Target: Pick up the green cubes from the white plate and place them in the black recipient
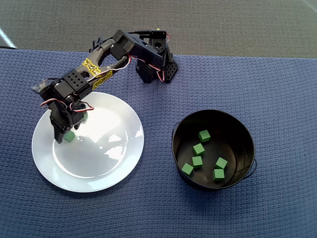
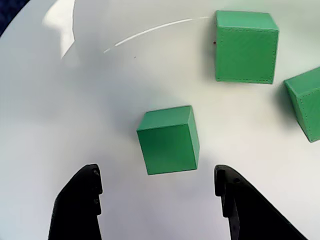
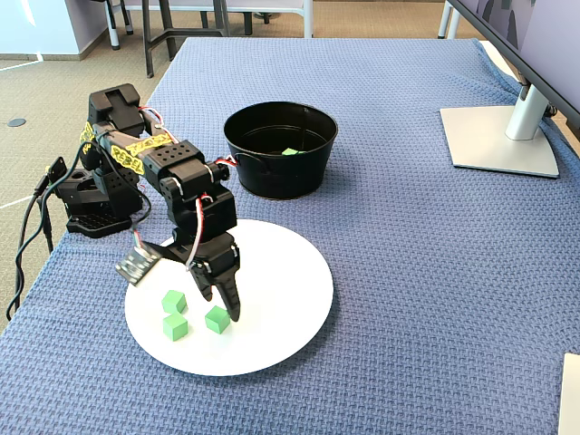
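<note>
The overhead view looks straight down on the counter [image 1: 277,74] from far above. The fixed view faces it obliquely from one end. The wrist view sits close behind the jaws. All share the white plate [image 1: 119,168] [image 2: 75,125] [image 3: 290,299].

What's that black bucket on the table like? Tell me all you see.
The black recipient is a round, glossy black pot with tall walls and a thin wire handle. It stands upright on the blue woven cloth, apart from the white plate. Six green cubes lie loose on its floor.
</note>
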